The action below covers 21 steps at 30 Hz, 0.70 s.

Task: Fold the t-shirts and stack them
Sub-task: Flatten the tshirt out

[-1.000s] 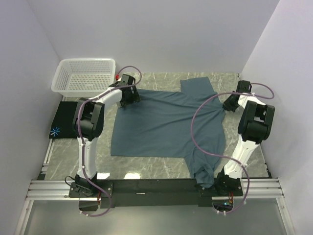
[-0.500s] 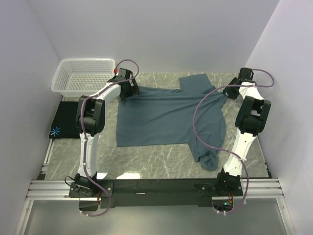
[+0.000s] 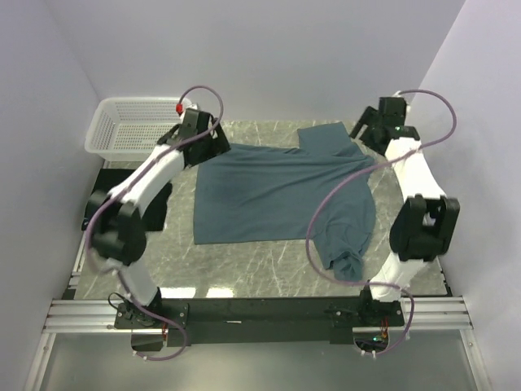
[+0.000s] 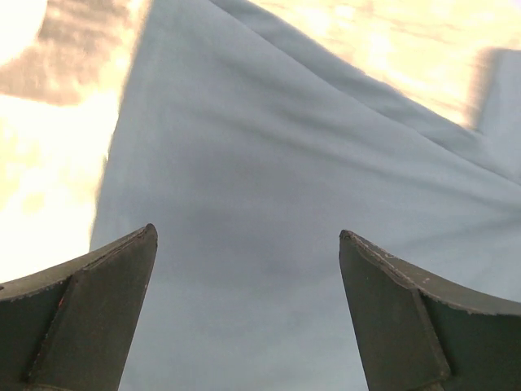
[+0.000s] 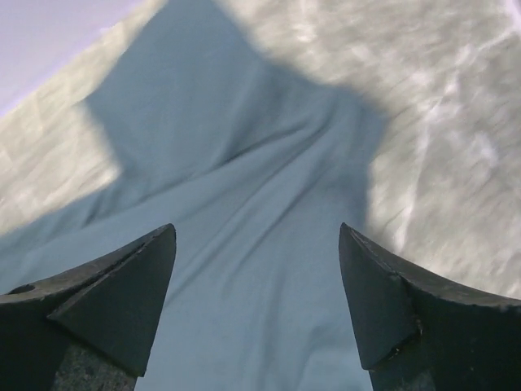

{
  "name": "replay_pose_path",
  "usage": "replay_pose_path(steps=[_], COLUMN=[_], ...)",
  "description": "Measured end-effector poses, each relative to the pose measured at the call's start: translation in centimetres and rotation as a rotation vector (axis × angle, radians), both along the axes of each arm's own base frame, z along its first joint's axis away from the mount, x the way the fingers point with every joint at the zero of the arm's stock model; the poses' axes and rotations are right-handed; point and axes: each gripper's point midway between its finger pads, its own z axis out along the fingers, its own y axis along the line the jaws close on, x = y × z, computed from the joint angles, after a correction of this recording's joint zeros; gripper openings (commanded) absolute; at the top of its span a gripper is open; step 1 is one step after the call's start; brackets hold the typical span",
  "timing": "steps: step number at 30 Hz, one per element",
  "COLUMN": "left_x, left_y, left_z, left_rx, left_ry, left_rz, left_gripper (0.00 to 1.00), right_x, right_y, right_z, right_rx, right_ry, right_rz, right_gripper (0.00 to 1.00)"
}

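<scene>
Since the left fingers (image 4: 81, 309) and right fingers (image 5: 106, 301) both stand open and empty over the blue shirt (image 3: 277, 191), best flatten its bunched lower-right end before folding.

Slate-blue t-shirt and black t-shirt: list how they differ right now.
The slate-blue t-shirt lies spread across the middle of the table; the black t-shirt sits at the left edge, near the basket. The slate-blue t-shirt shows almost whole; the black t-shirt is mostly hidden under the left arm. Both rest on the table.
</scene>
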Motion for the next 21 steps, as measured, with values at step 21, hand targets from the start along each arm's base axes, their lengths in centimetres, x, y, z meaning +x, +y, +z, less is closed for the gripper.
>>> replay_pose_path(steps=[21], left_x=[-22.4], left_y=[5.4], left_z=[-9.3], left_rx=[0.015], left_ry=[0.26], left_rz=[0.235], left_gripper=[0.84], right_x=[-20.5], right_y=[13.4], right_z=[-5.1], right_rx=[0.035], right_ry=[0.079], right_rz=[0.327], right_gripper=[0.91])
